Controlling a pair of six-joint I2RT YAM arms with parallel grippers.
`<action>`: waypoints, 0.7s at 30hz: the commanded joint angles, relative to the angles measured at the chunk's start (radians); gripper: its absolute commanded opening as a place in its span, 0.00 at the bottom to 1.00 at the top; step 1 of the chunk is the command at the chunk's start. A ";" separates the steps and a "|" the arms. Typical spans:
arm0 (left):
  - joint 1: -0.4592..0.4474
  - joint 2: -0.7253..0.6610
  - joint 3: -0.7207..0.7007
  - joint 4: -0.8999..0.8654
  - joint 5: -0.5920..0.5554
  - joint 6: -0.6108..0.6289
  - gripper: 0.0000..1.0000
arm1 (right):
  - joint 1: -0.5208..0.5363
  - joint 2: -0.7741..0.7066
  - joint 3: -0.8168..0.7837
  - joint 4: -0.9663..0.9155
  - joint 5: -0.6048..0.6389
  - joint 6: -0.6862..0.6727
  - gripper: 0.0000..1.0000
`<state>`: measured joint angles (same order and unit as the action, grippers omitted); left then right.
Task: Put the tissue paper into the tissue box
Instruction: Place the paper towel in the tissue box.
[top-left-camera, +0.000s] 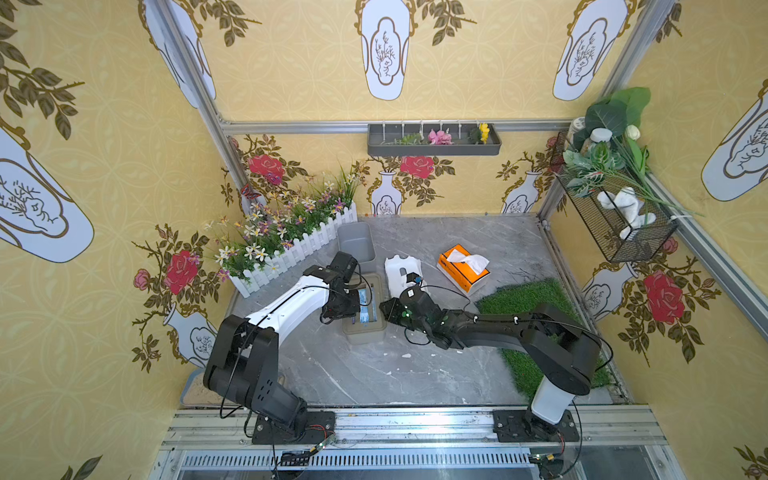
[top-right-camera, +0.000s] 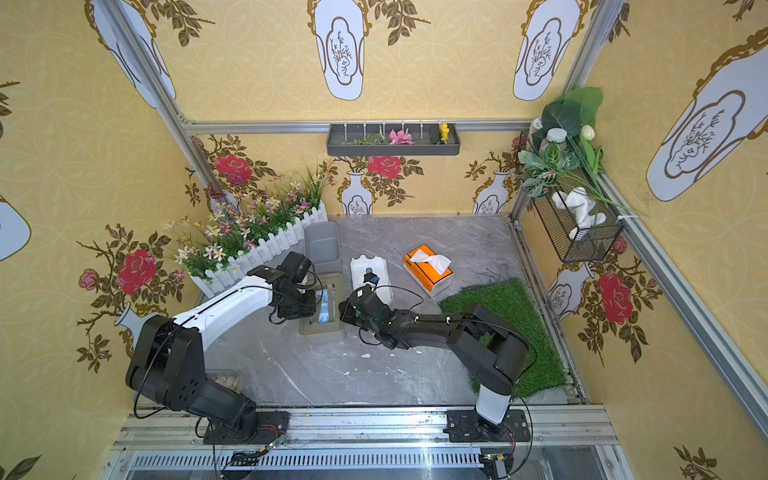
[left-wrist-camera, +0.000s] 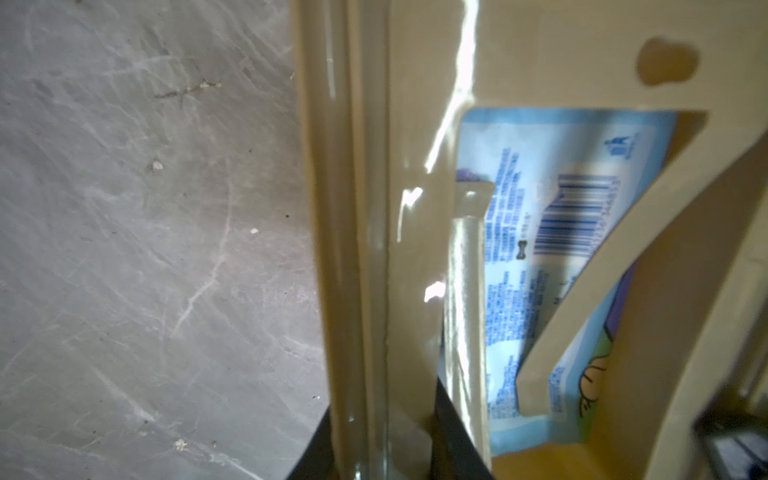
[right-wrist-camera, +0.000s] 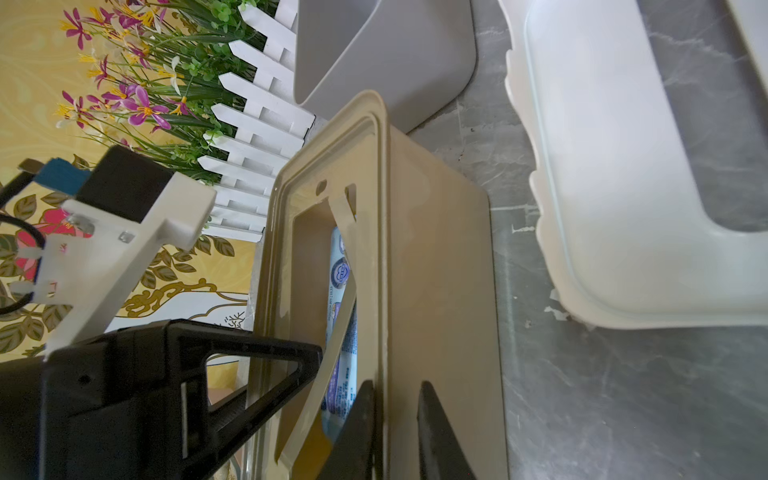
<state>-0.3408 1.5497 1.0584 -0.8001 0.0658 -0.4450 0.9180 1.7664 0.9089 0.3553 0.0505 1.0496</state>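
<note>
The beige tissue box (top-left-camera: 365, 332) (top-right-camera: 322, 334) stands open-topped on the grey marble floor between both arms. The blue tissue paper pack (top-left-camera: 365, 305) (top-right-camera: 323, 305) lies inside it, under a slanted beige flap, and shows in both wrist views (left-wrist-camera: 540, 216) (right-wrist-camera: 338, 270). My left gripper (top-left-camera: 353, 299) (top-right-camera: 309, 299) (left-wrist-camera: 382, 449) is shut on the box's left wall (left-wrist-camera: 361, 208), one finger on each side. My right gripper (top-left-camera: 382, 309) (top-right-camera: 341, 309) (right-wrist-camera: 395, 388) straddles the right wall (right-wrist-camera: 436, 270), slightly open: the inner finger is at the rim and the outer finger stands off the wall.
A white plastic holder (top-left-camera: 401, 272) lies just behind the right gripper. An orange carton (top-left-camera: 461, 266) with a tissue sticking out sits further right. A grey bin (top-left-camera: 355, 243) and a white picket fence with flowers (top-left-camera: 291, 253) stand behind. Green turf (top-left-camera: 528, 299) covers the right side.
</note>
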 joint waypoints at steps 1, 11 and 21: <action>0.003 0.002 -0.014 -0.120 -0.079 0.016 0.26 | -0.002 0.031 -0.008 -0.272 -0.015 -0.031 0.23; 0.004 -0.095 0.050 -0.124 -0.074 0.020 0.56 | -0.006 0.082 0.076 -0.439 -0.038 -0.098 0.30; 0.049 -0.186 0.126 0.004 0.036 0.028 0.64 | -0.004 0.079 0.116 -0.511 -0.040 -0.145 0.31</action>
<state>-0.3157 1.3708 1.1839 -0.8757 0.0303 -0.4229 0.9127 1.8263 1.0363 0.1833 0.0051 0.9382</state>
